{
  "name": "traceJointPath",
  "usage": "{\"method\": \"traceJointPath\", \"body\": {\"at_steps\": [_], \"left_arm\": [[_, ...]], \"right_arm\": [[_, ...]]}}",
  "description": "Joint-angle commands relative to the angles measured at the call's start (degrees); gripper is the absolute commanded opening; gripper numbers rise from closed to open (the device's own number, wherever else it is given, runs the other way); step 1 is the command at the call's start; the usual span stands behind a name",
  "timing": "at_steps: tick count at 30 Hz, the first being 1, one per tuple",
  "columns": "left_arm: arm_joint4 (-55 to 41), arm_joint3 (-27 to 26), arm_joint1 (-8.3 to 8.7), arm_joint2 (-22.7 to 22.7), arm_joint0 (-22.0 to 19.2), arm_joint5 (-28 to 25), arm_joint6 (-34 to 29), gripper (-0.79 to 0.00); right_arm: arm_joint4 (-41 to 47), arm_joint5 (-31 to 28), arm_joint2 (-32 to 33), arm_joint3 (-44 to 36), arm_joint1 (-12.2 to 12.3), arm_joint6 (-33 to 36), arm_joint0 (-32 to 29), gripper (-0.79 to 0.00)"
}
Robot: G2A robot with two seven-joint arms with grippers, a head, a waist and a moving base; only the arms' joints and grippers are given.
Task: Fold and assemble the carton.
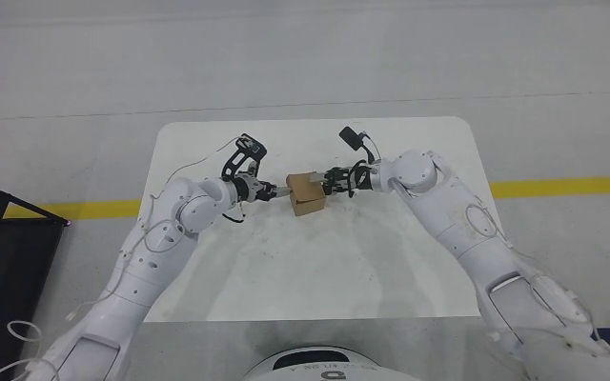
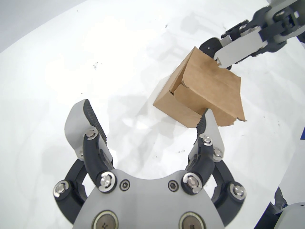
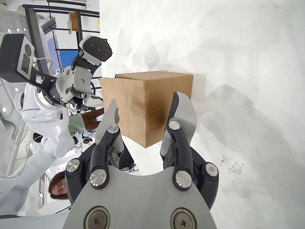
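Top view: brown carton (image 1: 307,193) on the white table (image 1: 381,276), slightly behind the middle, flanked by both claws. At its left face, the left gripper (image 1: 278,193); at its right rear upper corner, the right gripper (image 1: 330,181).

Left wrist view: left gripper (image 2: 146,120) spread wide, clamped on nothing. One fingertip (image 2: 206,120) at the near face of the carton (image 2: 200,91), touching or just short, cannot tell which. Other finger well clear, over bare table (image 2: 71,60). Carton resting on the table, folded into a box shape. Top panel (image 2: 214,79) overhanging the near face, ragged at one corner. Side flap (image 2: 188,101) partly tucked beneath it, dark slit left along the fold. Right gripper (image 2: 220,57) at the far upper corner, in contact with the cardboard.

Right wrist view: right gripper (image 3: 145,111) with fingers apart, one vertical corner edge of the carton (image 3: 152,91) lying between them. Cannot tell whether either finger presses the cardboard. Carton standing on the table (image 3: 226,36). Past its far side, one dotted black pad (image 3: 97,48) of the left gripper, apart from the cardboard
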Motion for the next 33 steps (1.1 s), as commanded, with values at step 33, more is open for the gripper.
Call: {"method": "traceJointPath", "body": {"at_steps": [33], "left_arm": [[-0.32, 1.27, -1.05, 1.34, -1.82, 1.11, -0.48, -0.022]], "right_arm": [[-3.23, 0.76, -0.52, 0.14, -0.73, 0.14, 0.47, -0.351]]}}
